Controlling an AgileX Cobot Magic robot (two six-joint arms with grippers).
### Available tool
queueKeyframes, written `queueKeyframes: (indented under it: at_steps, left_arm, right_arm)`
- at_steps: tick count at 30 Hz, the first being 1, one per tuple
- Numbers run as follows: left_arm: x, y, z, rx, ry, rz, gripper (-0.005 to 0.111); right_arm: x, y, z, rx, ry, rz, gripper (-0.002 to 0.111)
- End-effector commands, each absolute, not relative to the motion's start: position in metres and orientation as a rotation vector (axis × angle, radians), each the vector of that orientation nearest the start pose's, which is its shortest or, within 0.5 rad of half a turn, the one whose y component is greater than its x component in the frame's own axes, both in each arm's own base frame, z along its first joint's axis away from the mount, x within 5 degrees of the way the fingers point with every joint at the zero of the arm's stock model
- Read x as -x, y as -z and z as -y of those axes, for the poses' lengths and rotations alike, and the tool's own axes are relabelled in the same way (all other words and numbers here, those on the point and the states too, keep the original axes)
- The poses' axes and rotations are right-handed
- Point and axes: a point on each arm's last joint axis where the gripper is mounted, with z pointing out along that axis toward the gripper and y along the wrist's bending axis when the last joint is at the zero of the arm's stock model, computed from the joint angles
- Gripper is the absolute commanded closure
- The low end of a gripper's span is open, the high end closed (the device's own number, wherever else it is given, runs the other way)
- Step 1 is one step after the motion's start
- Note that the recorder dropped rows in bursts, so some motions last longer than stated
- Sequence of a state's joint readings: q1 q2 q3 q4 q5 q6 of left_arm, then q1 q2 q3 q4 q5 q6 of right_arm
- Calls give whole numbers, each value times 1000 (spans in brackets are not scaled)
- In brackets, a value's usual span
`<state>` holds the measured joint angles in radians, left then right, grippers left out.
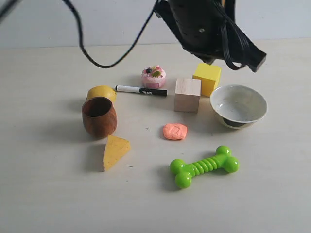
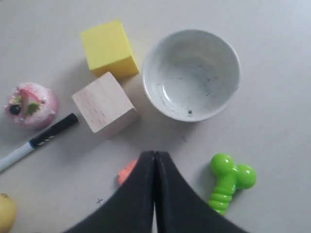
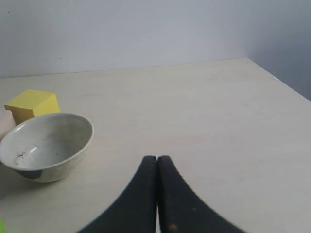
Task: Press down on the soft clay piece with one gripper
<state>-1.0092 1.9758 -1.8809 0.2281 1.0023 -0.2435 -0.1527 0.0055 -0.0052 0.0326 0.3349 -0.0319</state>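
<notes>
The soft clay piece (image 1: 175, 131) is a small salmon-orange flattish lump lying on the table between the wooden cube (image 1: 187, 94) and the green bone toy (image 1: 204, 166). In the left wrist view only an edge of the clay (image 2: 127, 171) shows beside the black fingers. My left gripper (image 2: 154, 154) is shut and empty, held high over the clay. Its dark arm (image 1: 204, 24) with cables fills the top of the exterior view. My right gripper (image 3: 157, 159) is shut and empty, above bare table beside the white bowl (image 3: 58, 165).
Near the clay stand the white bowl (image 1: 238, 88), a yellow cube (image 1: 207, 78), a pink toy cake (image 1: 153, 76), a marker (image 1: 141, 90), a wooden cup (image 1: 99, 116), a lemon (image 1: 101, 92) and a cheese wedge (image 1: 115, 151).
</notes>
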Motion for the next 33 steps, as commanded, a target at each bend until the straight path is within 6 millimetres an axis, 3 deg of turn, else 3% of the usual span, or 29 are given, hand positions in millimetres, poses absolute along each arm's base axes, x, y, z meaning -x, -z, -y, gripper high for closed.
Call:
queueKeyframes:
  at_steps: [1,11,18,25,33]
  left_arm:
    - [-235,-342,335,-973,266,-2240,107]
    - [-181,-386,233,-807,396,-2044,107]
    - [-147,-407,178,-743,454,-1927,107]
    - [-129,-415,149,-719,453,-1876,107]
    - [-125,-419,142,-708,463,-1860,107]
  right_arm:
    - [-53,-184,7,-129,96,-1808,108]
    - [-53,-184,7,-129,96,-1808,108]
    - [-53,-184,7,-129,96,-1808,108]
    - [-53,-184,7,-129,96,-1808,108]
    - [-53,-184,7,-129,96,-1808,108]
